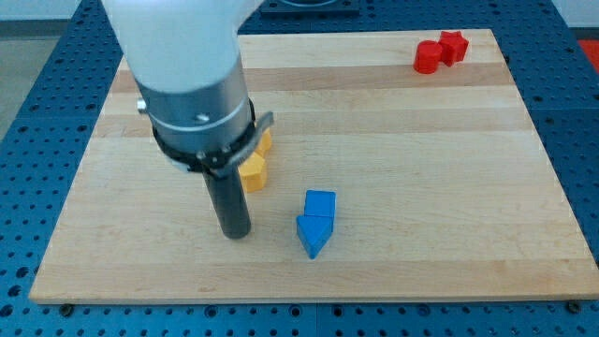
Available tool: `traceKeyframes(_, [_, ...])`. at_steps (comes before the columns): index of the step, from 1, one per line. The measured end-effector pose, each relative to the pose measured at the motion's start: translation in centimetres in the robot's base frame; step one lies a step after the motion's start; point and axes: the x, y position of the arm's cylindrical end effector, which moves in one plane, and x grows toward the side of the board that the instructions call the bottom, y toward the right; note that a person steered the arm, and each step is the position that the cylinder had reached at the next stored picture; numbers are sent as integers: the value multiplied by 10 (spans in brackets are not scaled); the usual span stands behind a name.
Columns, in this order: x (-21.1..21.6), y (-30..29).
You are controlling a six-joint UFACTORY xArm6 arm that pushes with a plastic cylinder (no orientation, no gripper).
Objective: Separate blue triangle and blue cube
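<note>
While the white-and-grey arm (pixel 192 70) descends near-vertically over the wooden board's (pixel 421 168) left half, my tip (pixel 234 234) rests on the wood; the rod has no jaws, so nothing is grasped. Right of my tip, apart from it, the small blue cube (pixel 320 204) touches the blue triangular block (pixel 314 234), toward the bottom edge. Two yellow blocks (pixel 253 171) sit partly hidden behind the arm, shapes uncertain. Two red blocks (pixel 440 51) touch near the top-right corner.

Arm upright, rod vert. (dark), my tip (pixel 235 231) on board
</note>
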Motion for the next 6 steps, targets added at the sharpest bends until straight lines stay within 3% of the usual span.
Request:
traceKeyframes(2, [6, 81])
traceKeyframes(6, [-33, 104])
